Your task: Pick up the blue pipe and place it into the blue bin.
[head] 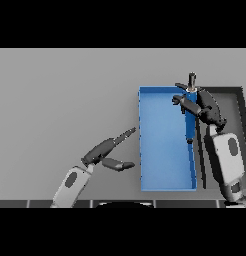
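The blue bin (162,150) stands right of the table's middle, a long open box. A blue pipe (189,125) is held up lengthwise over the bin's right wall, with a dark end (190,141) toward me. My right hand (204,106) is over the bin's far right corner. Its fingers (181,101) are curled round the pipe's far end, and the pipe's grey tip (192,79) sticks up beyond the bin. The pipe is not lying on the bin floor. My left hand (104,151) lies open on the table left of the bin, with fingers straight and the thumb spread.
A dark grey tray (234,105) sits right beside the bin's right side, partly under my right forearm (226,155). The grey table (65,100) stretches to the left and far side.
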Action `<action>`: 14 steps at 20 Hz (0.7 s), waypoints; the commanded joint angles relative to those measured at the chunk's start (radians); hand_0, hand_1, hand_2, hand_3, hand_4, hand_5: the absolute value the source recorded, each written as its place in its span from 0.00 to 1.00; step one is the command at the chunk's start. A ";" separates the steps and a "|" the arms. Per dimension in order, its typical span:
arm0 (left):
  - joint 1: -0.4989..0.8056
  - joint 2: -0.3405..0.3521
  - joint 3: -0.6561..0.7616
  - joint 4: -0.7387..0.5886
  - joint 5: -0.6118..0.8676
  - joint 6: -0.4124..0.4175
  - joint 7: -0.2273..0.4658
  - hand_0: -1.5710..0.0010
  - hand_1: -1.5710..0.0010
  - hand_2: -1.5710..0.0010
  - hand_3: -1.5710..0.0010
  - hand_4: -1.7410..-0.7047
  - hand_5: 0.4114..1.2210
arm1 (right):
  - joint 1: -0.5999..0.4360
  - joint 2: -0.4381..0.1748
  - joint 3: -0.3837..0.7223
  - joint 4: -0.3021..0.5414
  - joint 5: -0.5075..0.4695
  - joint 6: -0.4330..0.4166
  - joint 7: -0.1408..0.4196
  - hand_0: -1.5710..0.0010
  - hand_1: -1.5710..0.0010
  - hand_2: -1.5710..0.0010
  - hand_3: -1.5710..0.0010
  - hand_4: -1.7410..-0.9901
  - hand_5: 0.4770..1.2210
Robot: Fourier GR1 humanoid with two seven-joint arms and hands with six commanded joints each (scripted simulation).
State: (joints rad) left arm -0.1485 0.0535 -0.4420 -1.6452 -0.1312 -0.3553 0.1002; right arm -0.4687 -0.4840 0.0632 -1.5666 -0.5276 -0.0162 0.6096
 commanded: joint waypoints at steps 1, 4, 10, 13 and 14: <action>-0.004 -0.002 -0.001 0.005 -0.004 0.002 0.007 1.00 1.00 1.00 1.00 0.82 0.01 | 0.012 -0.015 0.034 0.008 -0.003 -0.041 0.000 0.00 0.00 0.00 0.03 0.00 1.00; 0.003 0.009 0.000 0.005 -0.005 -0.003 0.000 1.00 1.00 1.00 1.00 0.83 0.01 | 0.039 -0.072 0.140 0.029 0.011 -0.122 0.000 0.00 0.00 0.00 0.35 0.00 1.00; 0.010 0.010 -0.003 -0.006 -0.007 -0.002 0.004 1.00 1.00 1.00 1.00 0.83 0.02 | -0.042 -0.267 0.459 0.144 -0.184 -0.283 0.000 0.52 0.56 0.56 0.74 0.44 1.00; -0.015 0.005 0.011 -0.003 0.006 -0.001 0.026 1.00 1.00 1.00 1.00 0.83 0.02 | -0.124 -0.345 0.619 0.175 -0.254 -0.218 0.000 0.76 0.78 0.78 0.87 0.69 0.89; -0.001 0.013 0.008 -0.008 0.011 -0.010 0.014 1.00 1.00 1.00 1.00 0.83 0.02 | -0.153 -0.366 0.675 0.177 -0.268 -0.205 0.000 0.80 0.82 0.82 0.89 0.75 0.82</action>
State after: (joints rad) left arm -0.1487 0.0671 -0.4336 -1.6528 -0.1205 -0.3656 0.1133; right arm -0.6214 -0.8502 0.7384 -1.3901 -0.7963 -0.2196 0.6099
